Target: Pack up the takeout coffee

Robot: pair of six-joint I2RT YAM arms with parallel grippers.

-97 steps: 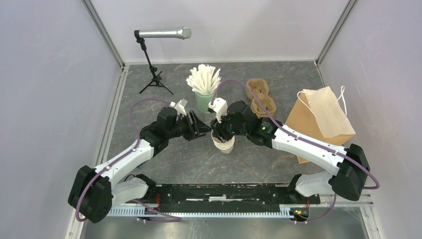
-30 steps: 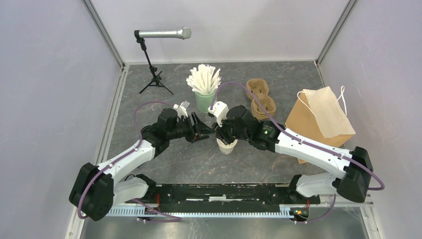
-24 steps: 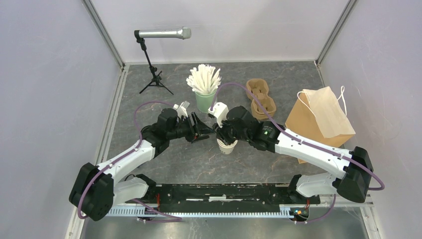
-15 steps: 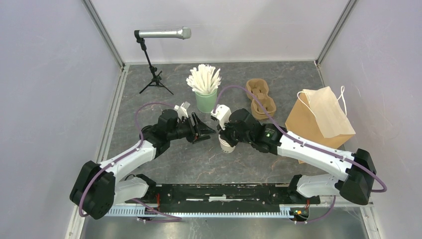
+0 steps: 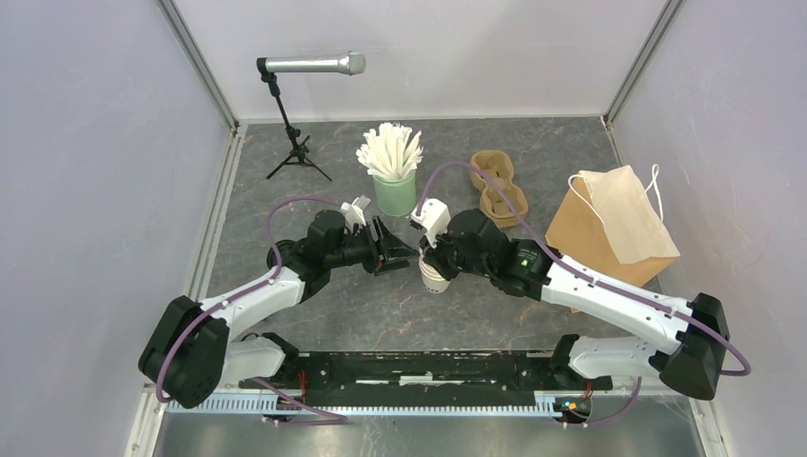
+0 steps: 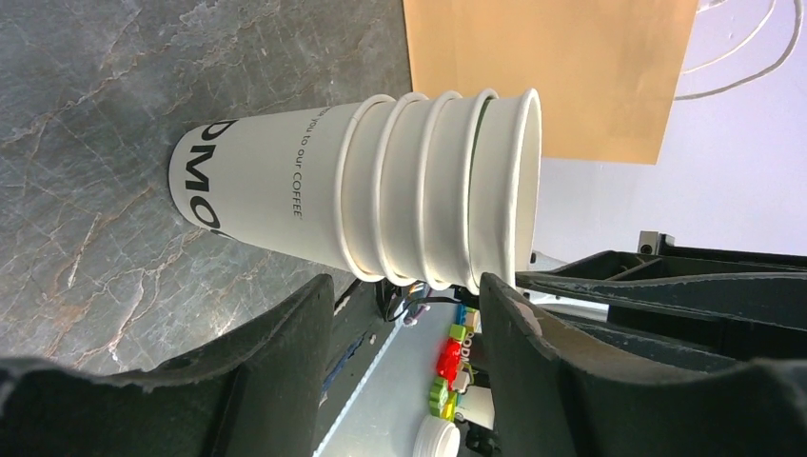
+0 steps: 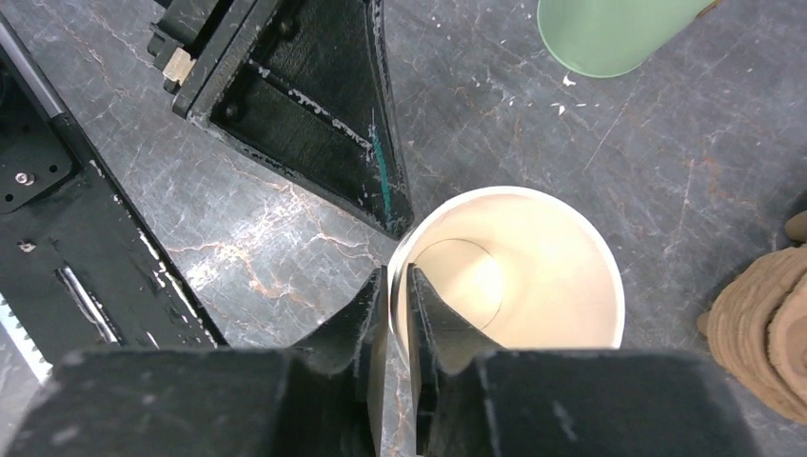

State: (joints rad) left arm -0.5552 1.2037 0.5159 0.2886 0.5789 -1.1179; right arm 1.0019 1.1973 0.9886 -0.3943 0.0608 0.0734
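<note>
The takeout coffee is out of view. A stack of lidless cream paper cups [image 5: 434, 277] with dark print stands upright in the middle of the table. My right gripper [image 5: 431, 261] reaches over it from the right. In the right wrist view my right gripper [image 7: 395, 272] is shut on the rim of the top cup [image 7: 533, 257], one finger inside and one outside. My left gripper [image 5: 401, 254] is open just left of the stack. In the left wrist view the stack [image 6: 381, 190] lies just past the left gripper [image 6: 404, 286], untouched.
A mint-green cup of white sticks [image 5: 394, 190] stands behind the stack. A brown pulp cup carrier [image 5: 499, 186] lies at back right. A brown paper bag [image 5: 592, 238] with a pale handled bag [image 5: 623, 211] on it stands at right. A microphone stand [image 5: 295, 143] is at back left.
My right gripper has narrowed onto the top cup's rim and shifted slightly right and nearer. The left arm has edged right, its gripper staying open.
</note>
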